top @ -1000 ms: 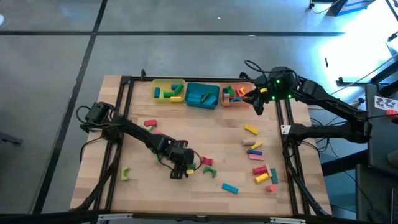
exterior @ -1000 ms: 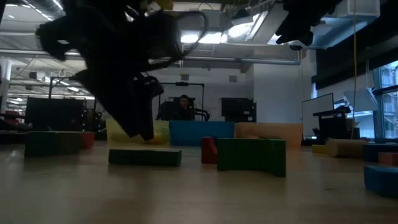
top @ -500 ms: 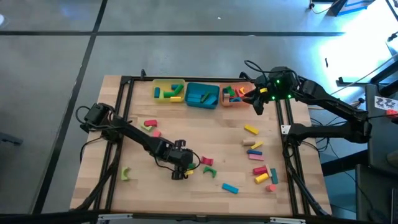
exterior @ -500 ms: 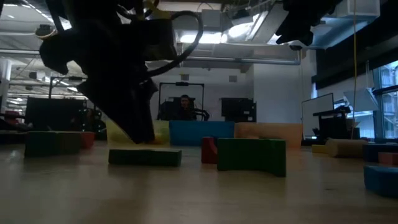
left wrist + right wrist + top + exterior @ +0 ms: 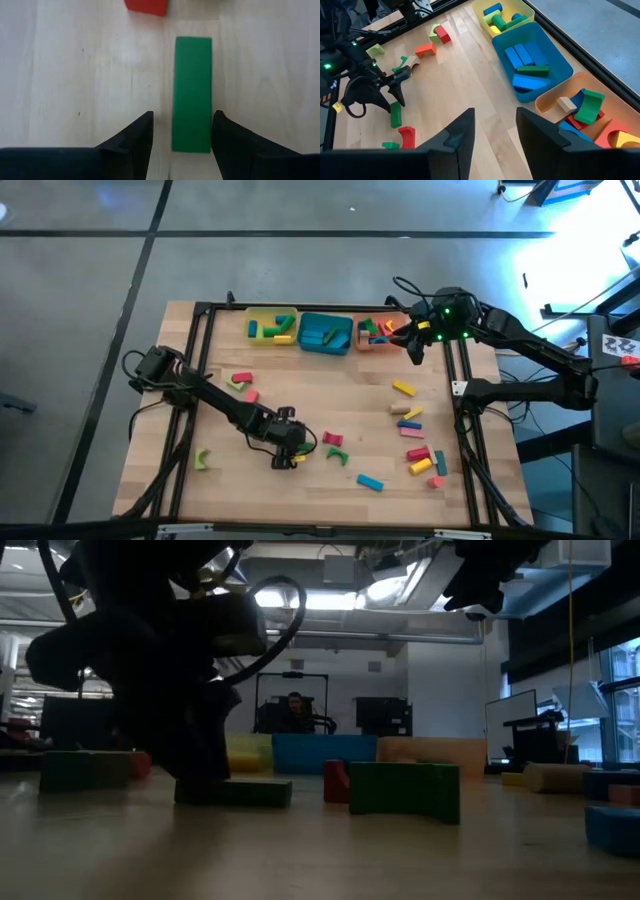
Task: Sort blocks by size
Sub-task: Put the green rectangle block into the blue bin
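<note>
Pale wooden desk [image 5: 330, 395]: left hand now straddling a green bar.

Compared with 1 second ago, the left hand [image 5: 181, 131] has dropped to the desk surface near 6 o'clock, its fingers spread on either side of the flat green rectangular wooden bar [image 5: 191, 93], not yet clenched; a red wooden block [image 5: 145, 5] lies just beyond the bar's far end. This reads as the start of a pick, so closing on the bar comes next. Toward 12 o'clock sit 3 plastic trays, yellow [image 5: 272, 326], teal [image 5: 325, 333] and orange [image 5: 374, 334], each already holding blocks. Above the orange tray, the right hand [image 5: 494, 131] hangs released and empty. Loose coloured blocks [image 5: 416, 442] remain at 4 o'clock.
</note>
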You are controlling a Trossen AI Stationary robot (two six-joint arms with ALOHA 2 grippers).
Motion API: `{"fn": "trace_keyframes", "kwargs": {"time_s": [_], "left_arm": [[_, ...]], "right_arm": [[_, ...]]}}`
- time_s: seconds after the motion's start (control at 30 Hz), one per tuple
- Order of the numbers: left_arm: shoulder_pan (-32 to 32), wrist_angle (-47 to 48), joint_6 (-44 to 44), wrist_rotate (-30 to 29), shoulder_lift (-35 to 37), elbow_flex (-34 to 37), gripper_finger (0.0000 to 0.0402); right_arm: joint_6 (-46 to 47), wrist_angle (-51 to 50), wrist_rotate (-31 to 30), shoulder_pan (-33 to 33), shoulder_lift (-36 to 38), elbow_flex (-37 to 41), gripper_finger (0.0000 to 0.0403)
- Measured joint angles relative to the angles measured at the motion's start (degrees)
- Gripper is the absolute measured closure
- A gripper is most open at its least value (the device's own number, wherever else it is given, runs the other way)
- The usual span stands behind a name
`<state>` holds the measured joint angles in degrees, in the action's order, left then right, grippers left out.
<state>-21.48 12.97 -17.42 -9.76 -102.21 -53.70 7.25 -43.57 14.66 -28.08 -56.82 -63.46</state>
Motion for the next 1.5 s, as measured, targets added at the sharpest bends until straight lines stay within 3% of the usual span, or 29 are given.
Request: {"fn": "trace_keyframes", "kwargs": {"time_s": [0.3,0.6,0.8,0.97,1.13,1.3,1.5], "left_arm": [[0.11,-0.62,1.25,-1.54,-3.12,-0.27,0.0237],[0.92,-3.15,0.46,-1.38,-1.96,-0.08,0.0315],[5.4,-3.32,-2.2,-0.98,2.53,0.03,0.035],[10.45,-3.41,-0.45,-1.09,7.47,0.03,0.037],[13.9,-3.56,-0.29,2.87,10.05,-0.01,0.0394],[13.94,-3.4,-2.1,8.98,9.38,-0.06,0.0385],[12.96,-4.94,-1.57,9.23,7.22,-0.03,0.0326]], "right_arm": [[0.0,0.0,0.02,0.0,0.0,0.0,0.0255],[0.0,0.02,0.02,0.0,0.0,0.0,0.0255],[1.61,0.1,0.43,0.0,-0.02,0.0,0.0255],[1.84,0.13,4.13,0.0,-0.02,0.0,0.0255],[1.86,0.04,5.09,-0.02,-0.02,0.0,0.0255],[1.86,0.02,5.11,-0.02,-0.02,0.0,0.0255],[1.85,0.01,5.27,-0.02,-0.02,0.0,0.0255]]}}
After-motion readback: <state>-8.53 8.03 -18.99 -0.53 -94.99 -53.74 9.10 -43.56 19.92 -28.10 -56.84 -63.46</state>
